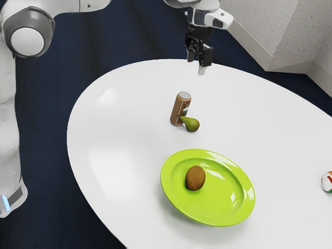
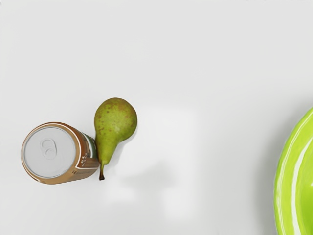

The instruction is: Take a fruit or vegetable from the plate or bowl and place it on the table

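Note:
My gripper [image 1: 196, 64] hangs high above the table's far side, its two fingers apart with nothing between them. Below it, a green pear [image 1: 191, 124] lies on the table against a brown can. A brown, egg-shaped fruit like a kiwi [image 1: 195, 178] rests on the lime-green plate [image 1: 239, 209], left of the plate's middle in the exterior view. In the wrist view, the pear [image 2: 115, 122] has its stem end beside the can, and part of the plate [image 2: 288, 191] shows at one edge.
The brown can [image 1: 178, 110] stands upright on the white table [image 1: 119, 129]; its silver top [image 2: 50, 152] faces the wrist camera. Another can [image 1: 327, 181] is partly cut off at the exterior view's right edge. A wall [image 1: 280, 31] rises beyond the table.

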`<state>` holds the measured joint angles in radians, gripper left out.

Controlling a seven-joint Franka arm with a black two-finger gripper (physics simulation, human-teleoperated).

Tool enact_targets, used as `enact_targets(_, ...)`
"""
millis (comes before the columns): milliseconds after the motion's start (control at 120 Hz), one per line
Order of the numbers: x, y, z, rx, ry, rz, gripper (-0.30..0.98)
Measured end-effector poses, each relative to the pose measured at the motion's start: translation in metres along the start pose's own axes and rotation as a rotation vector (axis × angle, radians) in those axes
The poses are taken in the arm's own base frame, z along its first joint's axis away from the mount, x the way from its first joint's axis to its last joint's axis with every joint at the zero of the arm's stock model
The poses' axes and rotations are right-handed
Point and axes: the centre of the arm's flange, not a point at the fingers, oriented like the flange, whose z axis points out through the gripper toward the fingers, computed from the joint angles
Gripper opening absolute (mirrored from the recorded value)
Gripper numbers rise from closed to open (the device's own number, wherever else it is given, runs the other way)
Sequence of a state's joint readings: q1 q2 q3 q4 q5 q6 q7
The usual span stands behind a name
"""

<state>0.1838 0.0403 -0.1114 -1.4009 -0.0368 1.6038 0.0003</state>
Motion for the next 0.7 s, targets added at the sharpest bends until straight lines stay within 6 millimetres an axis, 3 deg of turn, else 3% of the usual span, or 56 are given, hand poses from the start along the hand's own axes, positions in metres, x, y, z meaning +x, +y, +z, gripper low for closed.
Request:
enact_targets(217, 0.0, 0.006, -0.002, 0.001, 0.004, 0.016, 0.69)
enact_targets(342, 0.0, 0.022, -0.002, -0.003, 0.006, 0.05, 0.69)
enact_targets(425, -0.001, 0.051, 0.002, -0.013, -0.001, 0.104, 0.69)
enact_targets(608, -0.017, 0.147, 0.005, -0.043, -0.009, 0.277, 0.69)
enact_targets(700, -0.025, 0.172, 0.005, -0.051, -0.011, 0.321, 0.69)
